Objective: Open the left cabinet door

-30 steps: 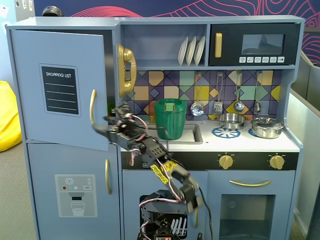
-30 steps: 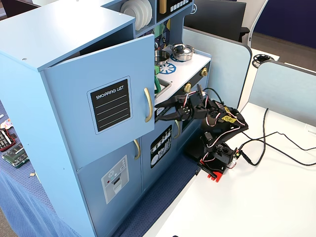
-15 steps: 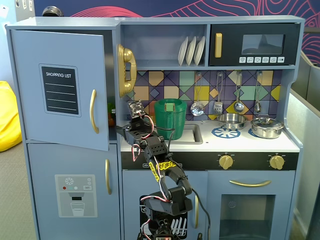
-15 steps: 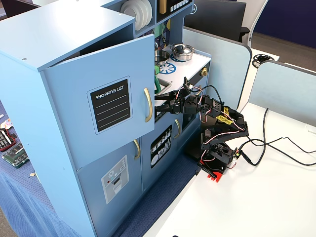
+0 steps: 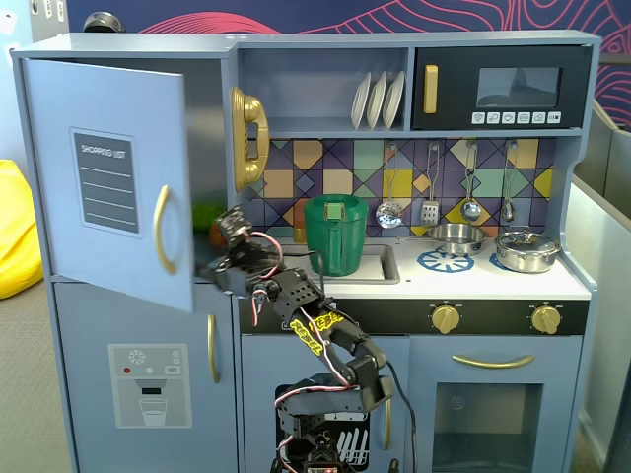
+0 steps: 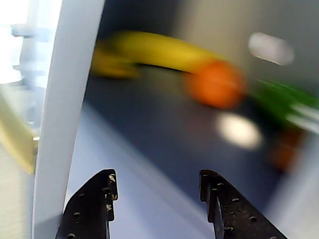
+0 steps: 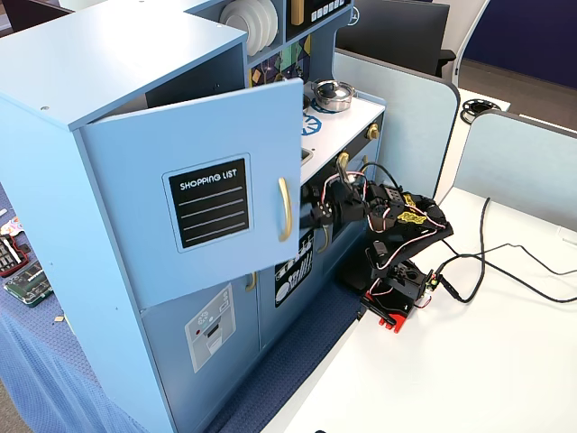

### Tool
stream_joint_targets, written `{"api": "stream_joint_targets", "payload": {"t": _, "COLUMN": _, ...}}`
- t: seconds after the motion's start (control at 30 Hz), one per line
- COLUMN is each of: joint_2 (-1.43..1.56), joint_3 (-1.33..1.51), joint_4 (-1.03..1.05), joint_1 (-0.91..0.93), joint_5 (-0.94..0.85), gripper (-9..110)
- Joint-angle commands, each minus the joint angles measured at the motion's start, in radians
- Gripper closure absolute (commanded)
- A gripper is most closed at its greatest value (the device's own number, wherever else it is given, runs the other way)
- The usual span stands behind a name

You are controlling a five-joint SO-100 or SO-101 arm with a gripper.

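Hand (image 6: pixel 157 199) spread wide, empty, beside free edge of swung-out left cabinet door (image 6: pixel 62 114)

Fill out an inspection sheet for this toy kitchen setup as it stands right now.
Surface: white table, bare around the arm's base.
Job's things: left cabinet door with the shopping list panel is swung partly open; its gold handle is free.
Clutter: green pitcher in the sink, pots on the stove, plates on the shelf; blurred banana and an orange thing inside the cabinet.
Grippers: gripper open, empty, beside the door's edge.
Cables: black cable trails over the table.
Surroundings: grey partitions, blue cloth.
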Motion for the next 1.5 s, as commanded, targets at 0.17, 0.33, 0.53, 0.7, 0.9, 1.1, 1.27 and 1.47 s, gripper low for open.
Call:
{"api": "stream_joint_targets", "payload": {"t": 0.17, "joint_2": 0.041, "joint_3": -0.035, "joint_4": -0.040, "joint_1": -0.212, "joint_5": -0.069, "gripper": 91}}
{"api": "stream_joint_targets", "payload": {"t": 0.33, "joint_2": 0.049, "joint_3": -0.023, "joint_4": -0.031, "joint_1": -0.219, "joint_5": -0.084, "gripper": 92}}
{"api": "stream_joint_targets", "payload": {"t": 0.53, "joint_2": 0.069, "joint_3": 0.020, "joint_4": 0.106, "joint_1": 0.140, "joint_5": 0.072, "gripper": 94}}
{"api": "stream_joint_targets", "payload": {"t": 0.7, "joint_2": 0.074, "joint_3": 0.106, "joint_4": 0.377, "joint_1": 0.528, "joint_5": 0.221, "gripper": 93}}
{"api": "stream_joint_targets", "payload": {"t": 0.9, "joint_2": 0.089, "joint_3": 0.261, "joint_4": 0.673, "joint_1": 0.816, "joint_5": 0.299, "gripper": 97}}
{"api": "stream_joint_targets", "payload": {"t": 1.1, "joint_2": 0.199, "joint_3": 0.497, "joint_4": 0.785, "joint_1": 0.902, "joint_5": 0.400, "gripper": 97}}
{"api": "stream_joint_targets", "payload": {"t": 1.27, "joint_2": 0.310, "joint_3": 0.627, "joint_4": 0.897, "joint_1": 0.896, "joint_5": 0.505, "gripper": 98}}
{"api": "stream_joint_targets", "payload": {"t": 1.47, "joint_2": 0.410, "joint_3": 0.726, "joint_4": 0.997, "joint_1": 0.902, "joint_5": 0.565, "gripper": 99}}
